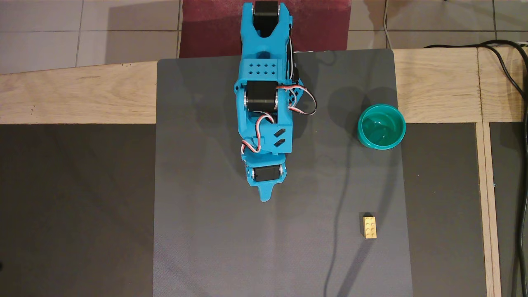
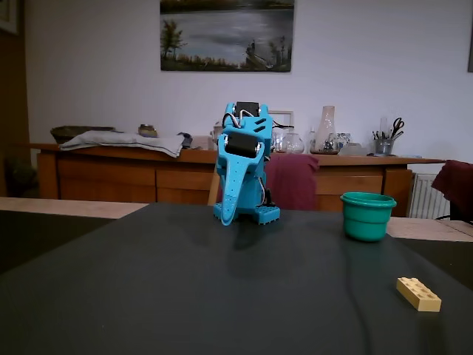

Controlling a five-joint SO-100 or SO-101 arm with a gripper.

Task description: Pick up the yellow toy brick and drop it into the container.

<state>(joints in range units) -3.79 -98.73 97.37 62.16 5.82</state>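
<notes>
The gripper point(image 1: 264, 197) points down toward the grey mat point(image 1: 198, 231) in the overhead view, its blue fingers brought together into one narrow tip with nothing between them; in the fixed view the gripper point(image 2: 228, 216) hangs with its tip close above the mat point(image 2: 148, 296), folded back against the blue arm point(image 2: 244, 159). The arm point(image 1: 264, 103) is tucked up compactly behind it, with red, white and black wires looping along its side.

The yellow toy brick point(image 1: 369, 227) lies flat on the mat, studs up, well apart from the gripper: to its right and lower in the overhead view, and in the fixed view the brick point(image 2: 418, 293) sits to the right and nearer the camera. The container point(image 1: 381, 126) stands upright and empty, also well to the right of the gripper but higher in the overhead view, straddling the mat's right edge; in the fixed view the container point(image 2: 368, 216) is right of the arm, and the brick is well clear of it
</notes>
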